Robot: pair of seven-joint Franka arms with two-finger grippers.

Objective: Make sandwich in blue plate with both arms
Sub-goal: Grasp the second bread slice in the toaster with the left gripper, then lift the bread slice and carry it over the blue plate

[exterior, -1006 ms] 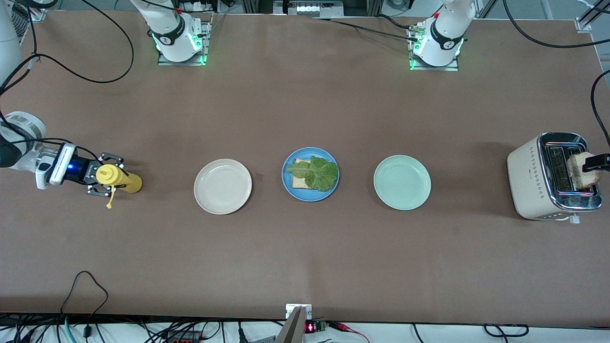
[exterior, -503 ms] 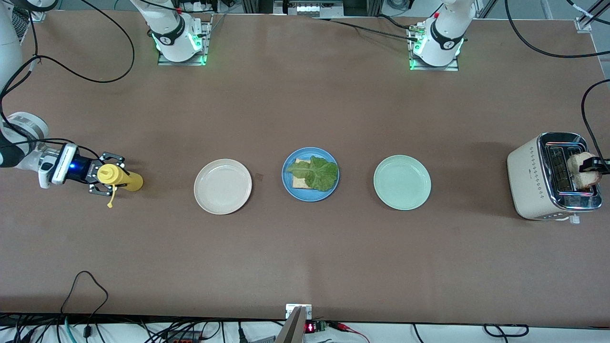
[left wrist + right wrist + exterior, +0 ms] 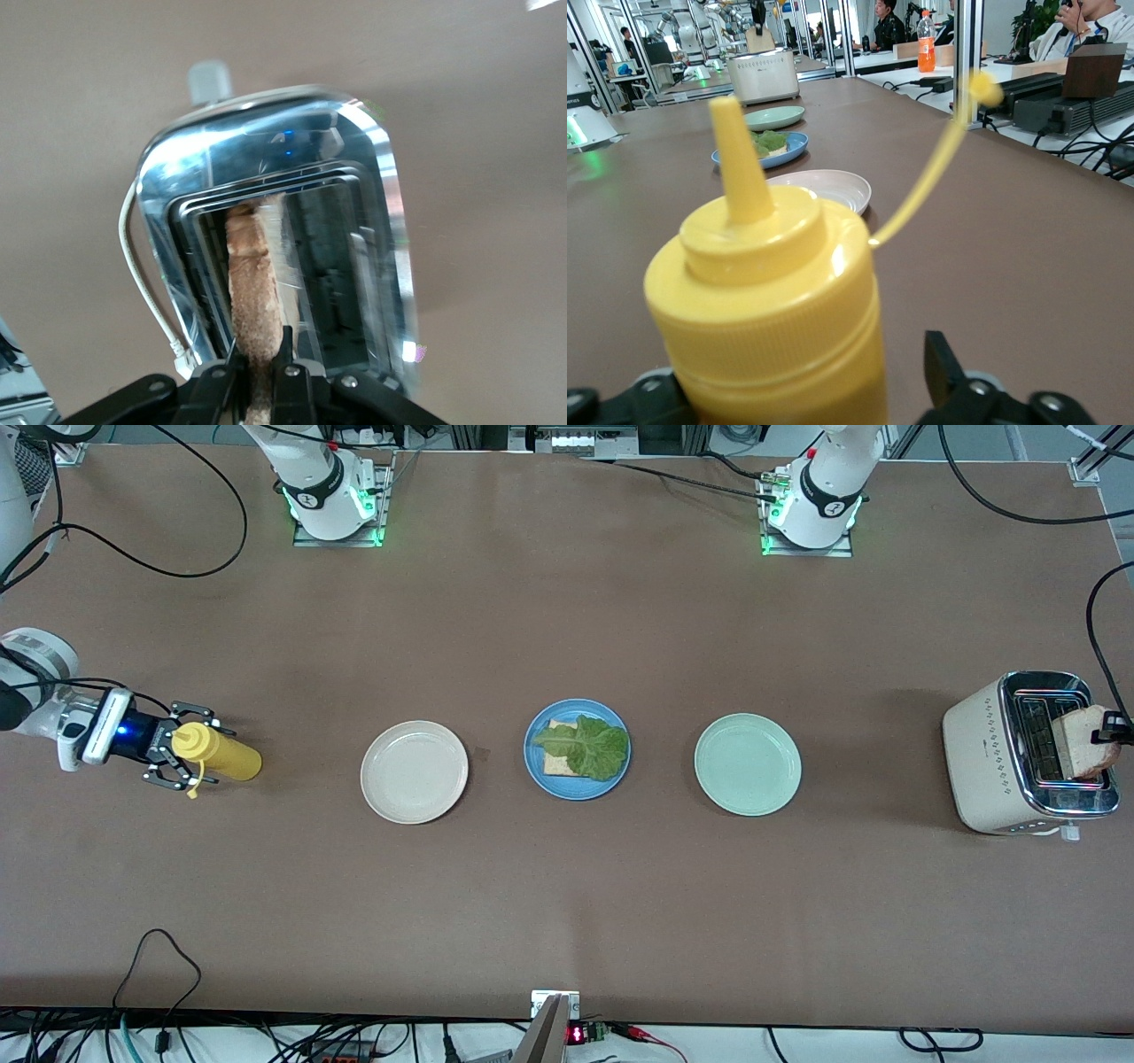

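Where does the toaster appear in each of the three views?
Front view: the toaster stands at the left arm's end of the table.
Left wrist view: it fills the middle, seen from above.
Right wrist view: small, past the plates.
Shared landmark: its pale body with a shiny metal top.

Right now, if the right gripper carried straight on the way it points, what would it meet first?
The yellow squeeze bottle, standing between the open fingers of the right gripper. Past it, probably the beige plate, though height is unclear.
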